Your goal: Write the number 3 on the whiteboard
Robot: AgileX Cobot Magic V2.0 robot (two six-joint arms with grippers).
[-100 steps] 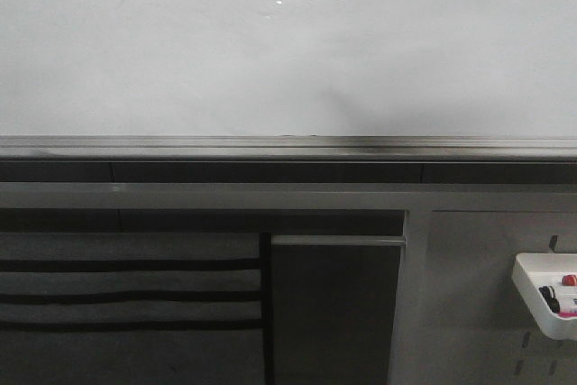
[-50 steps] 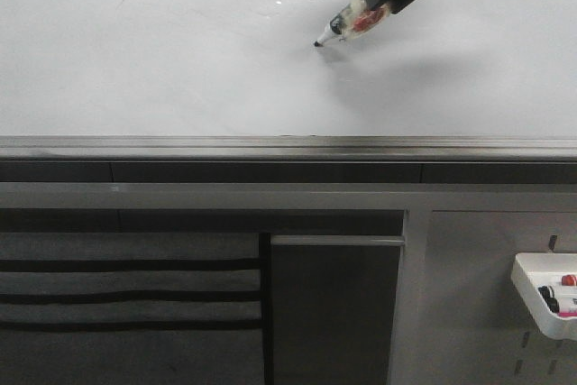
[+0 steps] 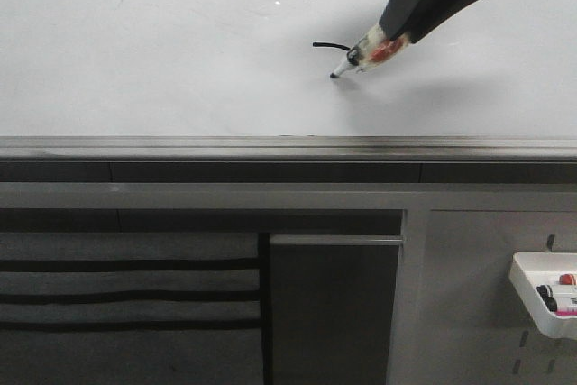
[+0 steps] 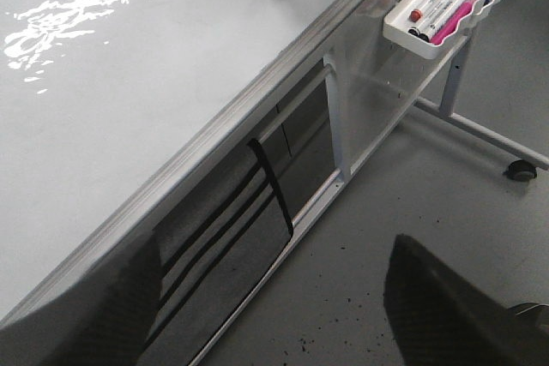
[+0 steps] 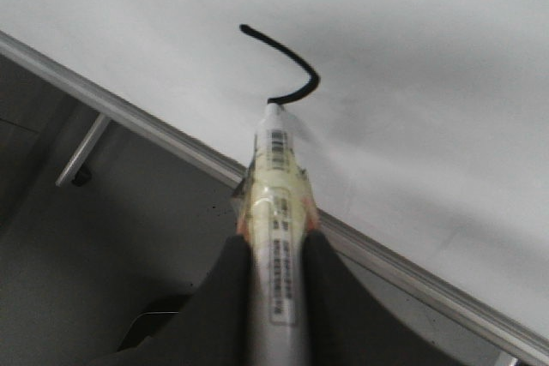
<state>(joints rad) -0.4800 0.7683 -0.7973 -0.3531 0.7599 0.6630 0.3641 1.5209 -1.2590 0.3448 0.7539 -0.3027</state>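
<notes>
The large glossy white whiteboard (image 3: pixel 162 51) lies flat, glare patches on its far part, a grey metal rail (image 3: pixel 288 146) along its near edge; on its surface sits a short curved black ink stroke (image 3: pixel 330 45), hooked at one end; the white marker's tip (image 5: pixel 273 109) touches that stroke's end.

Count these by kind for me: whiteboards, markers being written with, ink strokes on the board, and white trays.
Whiteboard: 1
Marker writing: 1
Ink stroke: 1
White tray: 1
Total: 4
</notes>
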